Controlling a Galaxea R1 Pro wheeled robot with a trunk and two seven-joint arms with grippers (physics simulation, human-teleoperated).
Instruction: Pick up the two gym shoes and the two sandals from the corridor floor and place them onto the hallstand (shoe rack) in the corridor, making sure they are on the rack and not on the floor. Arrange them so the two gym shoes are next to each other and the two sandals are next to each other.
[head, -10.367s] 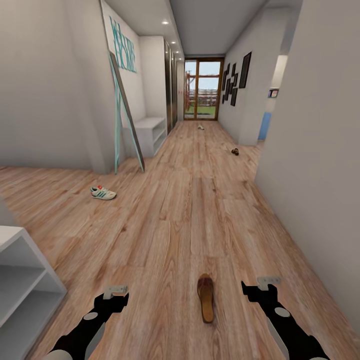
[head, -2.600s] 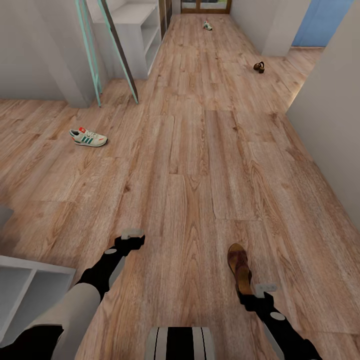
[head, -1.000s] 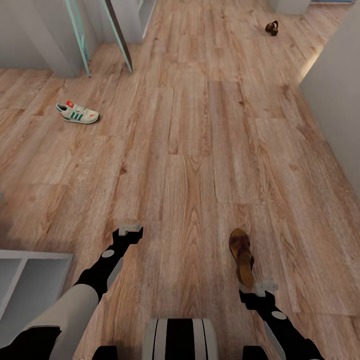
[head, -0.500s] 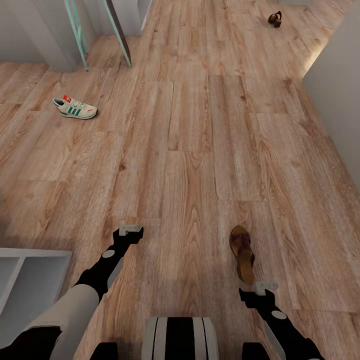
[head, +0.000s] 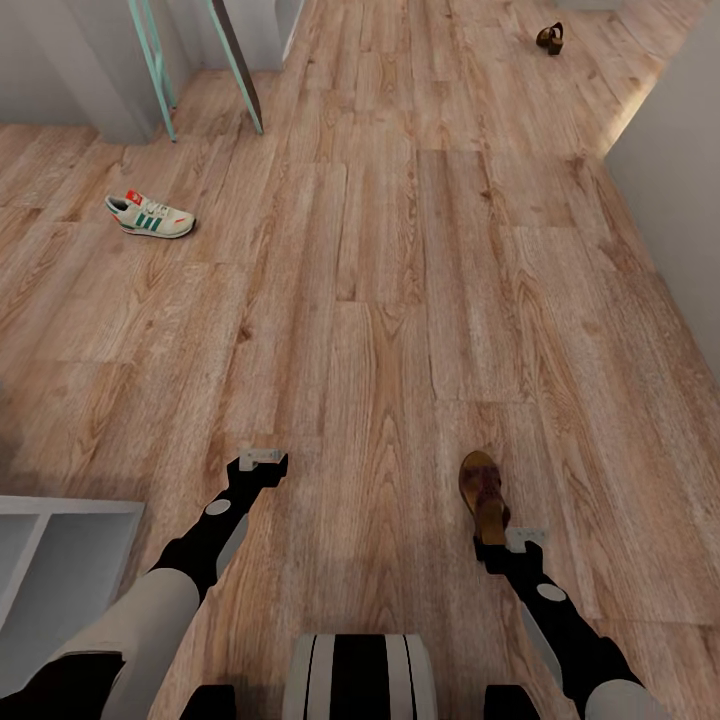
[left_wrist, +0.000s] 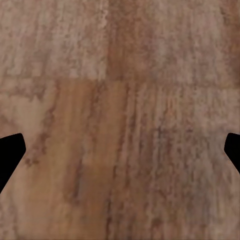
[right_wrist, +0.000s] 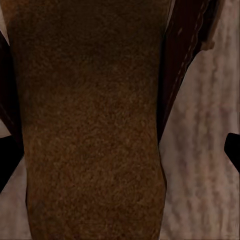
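Right gripper (head: 497, 541) sits at the near sandal's (head: 484, 492) heel, fingers spread wide either side of it. Left gripper (head: 262, 462) hangs open over bare floor (head: 380, 250).

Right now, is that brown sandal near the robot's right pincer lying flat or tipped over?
Flat, sole down: the sandal shows its tan footbed facing up on the floor, with the right pincer at its heel.

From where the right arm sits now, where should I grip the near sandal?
Take the near sandal across its heel end, coming from above. It lies flat on the corridor floor, heel toward the robot, and the right gripper is already over that end. In the right wrist view the tan footbed lies between the open fingers, so closing there should probably hold.
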